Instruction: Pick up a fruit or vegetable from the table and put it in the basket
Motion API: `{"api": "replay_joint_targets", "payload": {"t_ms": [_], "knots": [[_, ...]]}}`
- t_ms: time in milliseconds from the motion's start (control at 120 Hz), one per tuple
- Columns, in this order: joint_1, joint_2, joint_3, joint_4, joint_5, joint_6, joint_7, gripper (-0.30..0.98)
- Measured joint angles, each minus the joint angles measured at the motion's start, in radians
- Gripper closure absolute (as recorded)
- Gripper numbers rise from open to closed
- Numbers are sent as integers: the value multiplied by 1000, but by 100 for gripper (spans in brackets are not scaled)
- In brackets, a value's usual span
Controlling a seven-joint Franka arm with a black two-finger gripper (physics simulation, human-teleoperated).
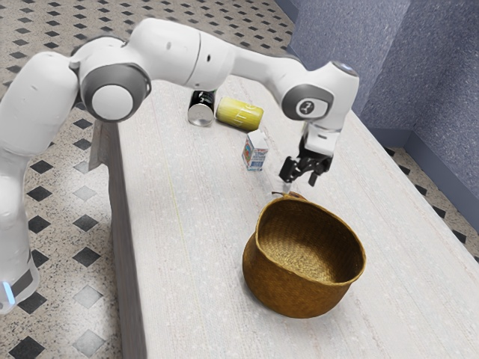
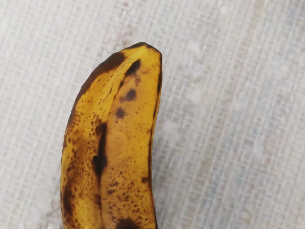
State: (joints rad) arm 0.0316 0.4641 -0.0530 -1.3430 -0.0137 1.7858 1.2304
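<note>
A black two-finger hand (image 1: 300,181) hung above a pale tabletop (image 1: 194,262), pointing down just beyond the rim of a brown woven basket (image 1: 281,292), as a robot arm (image 1: 179,56) worked at sorting groceries. The hand's two fingers stood well apart, and neither appeared to have hold of anything. A ripe yellow banana (image 2: 114,138), freckled and streaked with dark brown, lay on the tabletop under the hand. A thin dark tip (image 1: 278,194) poking out by the basket's rim, beneath the hand, was probably part of the same fruit, the rest of it hidden by the basket's wall.

Elsewhere on the tabletop, a small drink carton (image 1: 255,152) stood upright, with a yellow can (image 1: 239,114) on its side and a dark can (image 1: 200,108) just beside it; none of the three was a fruit or vegetable.

The job stood at its approach: the hand looked to be roughly placed over the banana, but the grasp, the lift, the short carry over the rim and the release inside the basket all remained to be done. With the fruit so near the basket, the next move appeared to call for a careful descent, lest a finger catch the rim.
</note>
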Motion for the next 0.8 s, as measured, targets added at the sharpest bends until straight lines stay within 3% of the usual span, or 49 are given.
{"api": "replay_joint_targets", "payload": {"t_ms": [800], "knots": [[-48, 106, 37, 78, -3, 48, 11, 0]]}}
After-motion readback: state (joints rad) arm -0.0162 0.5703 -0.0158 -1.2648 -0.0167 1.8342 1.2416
